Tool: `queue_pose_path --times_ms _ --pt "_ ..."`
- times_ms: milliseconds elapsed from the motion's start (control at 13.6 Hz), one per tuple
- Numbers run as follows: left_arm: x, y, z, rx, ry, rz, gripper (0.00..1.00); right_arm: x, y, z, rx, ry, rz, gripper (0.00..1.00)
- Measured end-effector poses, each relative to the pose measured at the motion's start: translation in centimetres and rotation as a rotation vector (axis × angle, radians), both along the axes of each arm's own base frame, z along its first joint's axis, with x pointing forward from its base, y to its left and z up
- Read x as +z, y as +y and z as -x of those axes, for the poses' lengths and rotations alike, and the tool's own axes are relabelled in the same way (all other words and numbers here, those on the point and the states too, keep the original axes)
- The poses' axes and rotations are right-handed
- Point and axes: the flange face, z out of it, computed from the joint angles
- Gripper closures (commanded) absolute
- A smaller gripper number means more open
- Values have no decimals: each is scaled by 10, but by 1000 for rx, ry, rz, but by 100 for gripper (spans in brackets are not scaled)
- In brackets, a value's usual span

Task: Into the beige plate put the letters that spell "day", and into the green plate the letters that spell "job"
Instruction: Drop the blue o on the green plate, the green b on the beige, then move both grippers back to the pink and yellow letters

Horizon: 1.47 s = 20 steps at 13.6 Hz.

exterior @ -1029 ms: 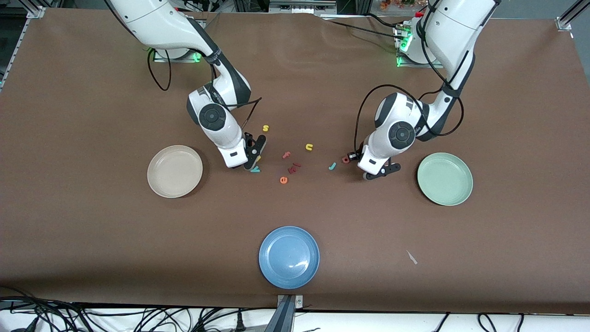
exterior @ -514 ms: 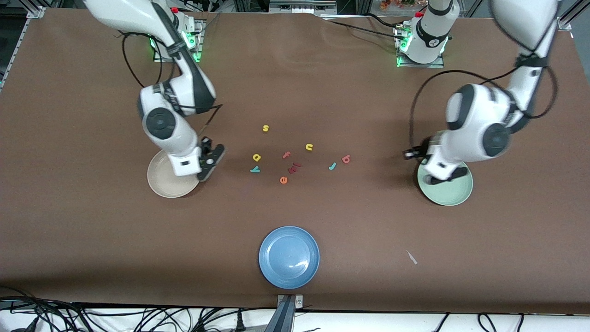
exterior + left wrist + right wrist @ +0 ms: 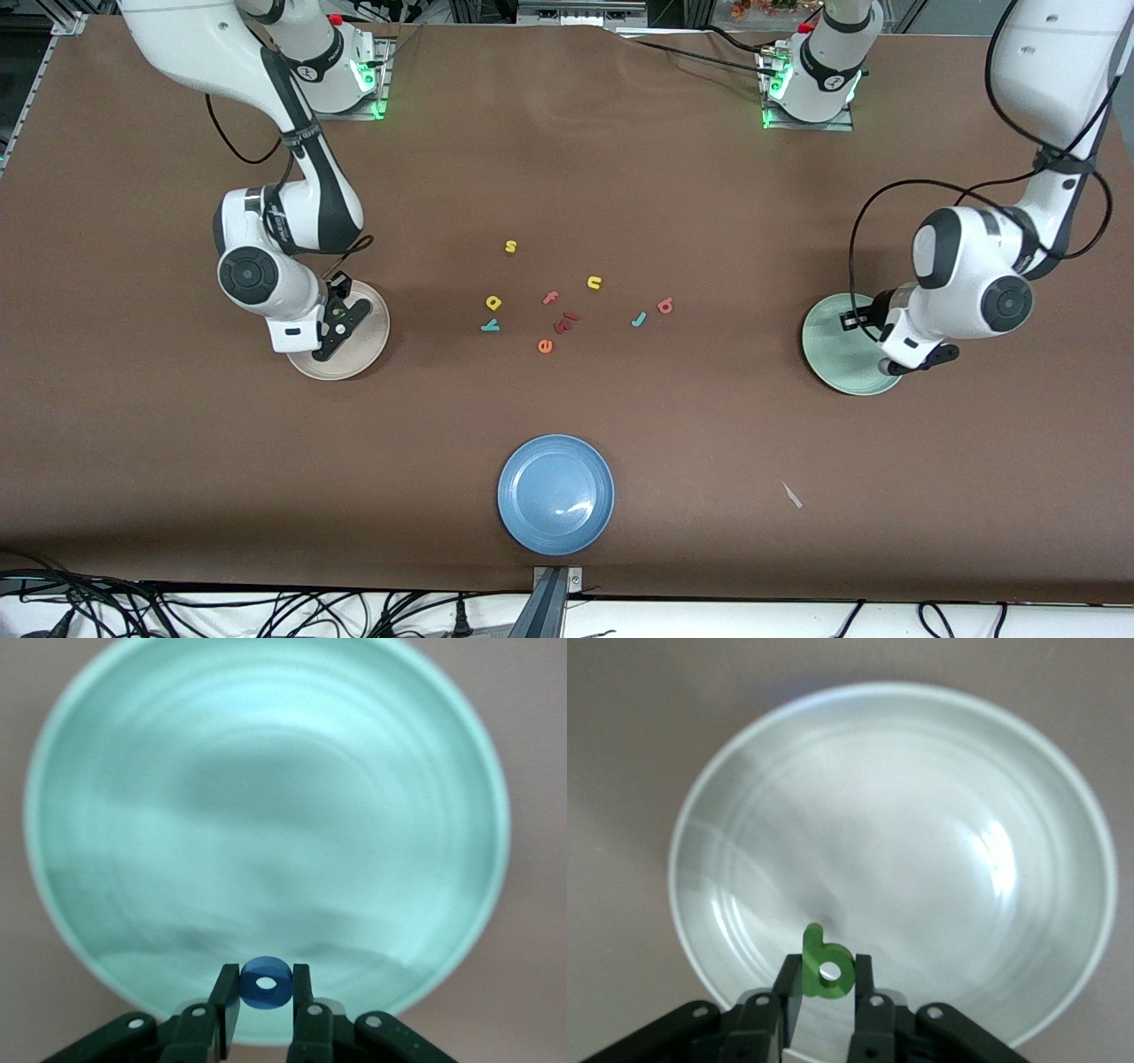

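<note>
My right gripper hangs over the beige plate, shut on a green "d". Over the green plate, my left gripper is shut on the blue ring "o". Both plates look bare under the held letters. In the middle of the table lie the yellow "a", the teal "y", the teal "j" and the salmon "b".
Among those letters lie a yellow "s", a yellow "u", a salmon "f", an orange "e" and a dark red piece. A blue plate stands nearest the front camera, a white scrap beside it.
Both arms have swung away from the letter cluster. The right gripper carried the green "d" over the beige plate, and the left carried the blue "o" over the green plate.
</note>
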Motion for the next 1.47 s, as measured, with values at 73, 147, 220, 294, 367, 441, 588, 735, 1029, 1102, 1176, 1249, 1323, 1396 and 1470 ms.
queue_pose_path --times_ms 73,147,220,294,367,441,588,735,1029,1102,1176,1249,1323,1396,1470 --pt "-6 1 1 -4 6 4 30 -5 -4 0 -13 8 0 18" --pt "-6 2 -1 -6 4 6 0 -5 -7 0 -28 11 -7 18" --pt "-2 3 -4 -6 -7 6 0 -2 -7 -1 -42 13 -18 19" --pt "5 3 -9 -7 -19 6 0 6 -3 -2 -56 11 -33 23" --pt "14 -1 -12 -15 -18 8 0 16 7 -4 -89 7 -47 23" --pt "28 -10 -12 -34 2 14 1 28 21 -5 -151 -4 -52 23" --pt "68 -55 -8 -90 21 29 5 53 65 0 -327 -26 -40 23" --pt "103 -124 1 -85 5 19 8 68 101 10 -508 -46 -17 23" --pt "118 -238 23 13 -66 36 14 77 145 20 -898 -81 47 26" --pt "109 -255 26 45 -86 45 18 77 158 22 -1006 -91 69 27" --pt "96 -271 29 74 -99 58 22 75 171 24 -1101 -100 90 27" --pt "80 -285 32 92 -103 73 25 70 186 26 -1175 -108 108 27" --pt "64 -299 36 103 -96 85 29 62 202 30 -1234 -116 122 31" --pt "50 -310 42 109 -83 91 33 54 214 34 -1287 -126 129 31" --pt "38 -318 47 114 -67 93 36 44 224 37 -1345 -137 131 31"
